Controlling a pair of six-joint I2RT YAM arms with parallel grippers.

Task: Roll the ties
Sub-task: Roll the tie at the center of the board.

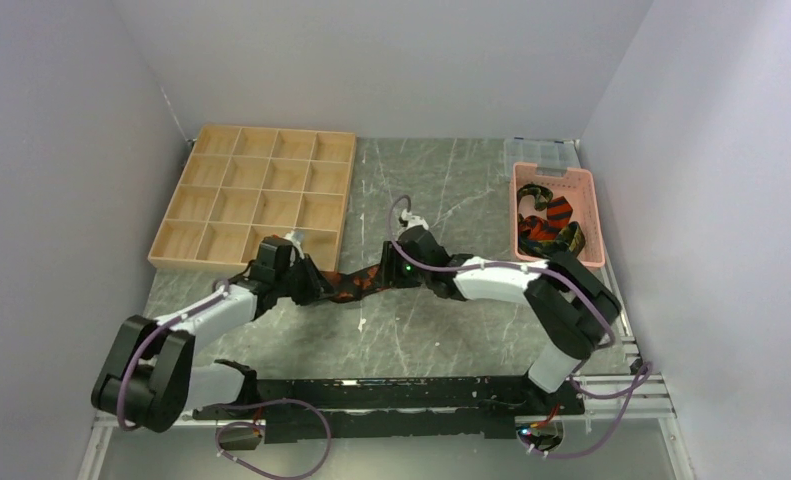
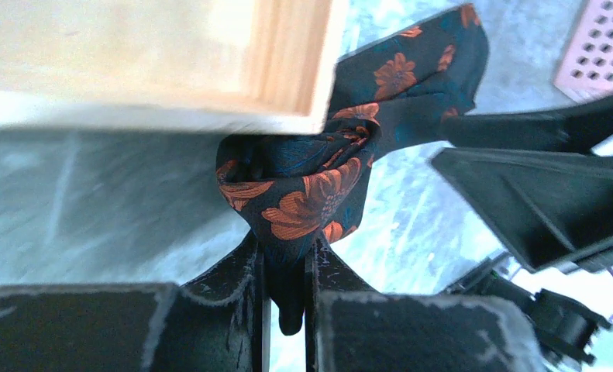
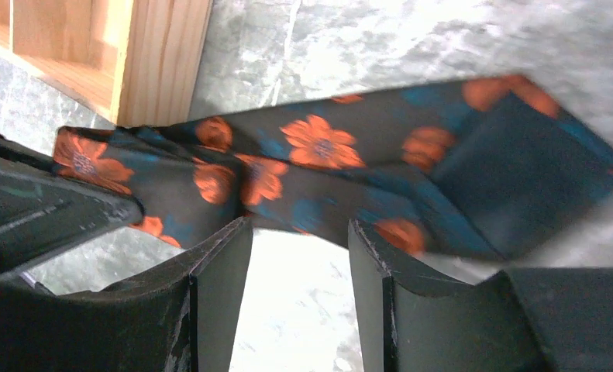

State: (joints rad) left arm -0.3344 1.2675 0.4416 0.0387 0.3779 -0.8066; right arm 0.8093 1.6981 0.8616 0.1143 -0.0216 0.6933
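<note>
The floral tie (image 1: 356,284) stretches left to right between the arms. The left gripper (image 2: 287,256) pinches its bunched left end. The right gripper (image 3: 299,229), jaws half apart, grips nothing and meets the flat run rightward. The wooden divider tray (image 1: 181,250) sits just beyond.

1. Looks like a robotics lab test cell: plain pale walls (image 1: 371,60) box in the marbled tabletop (image 1: 441,340) on three sides.
2. The left arm (image 1: 206,318) and right arm (image 1: 516,280) are bolted to a black base bar (image 1: 401,392) at the near edge.
3. Bare metal rails (image 1: 626,388) and loose purple cables (image 1: 326,432) sit there too.
</note>
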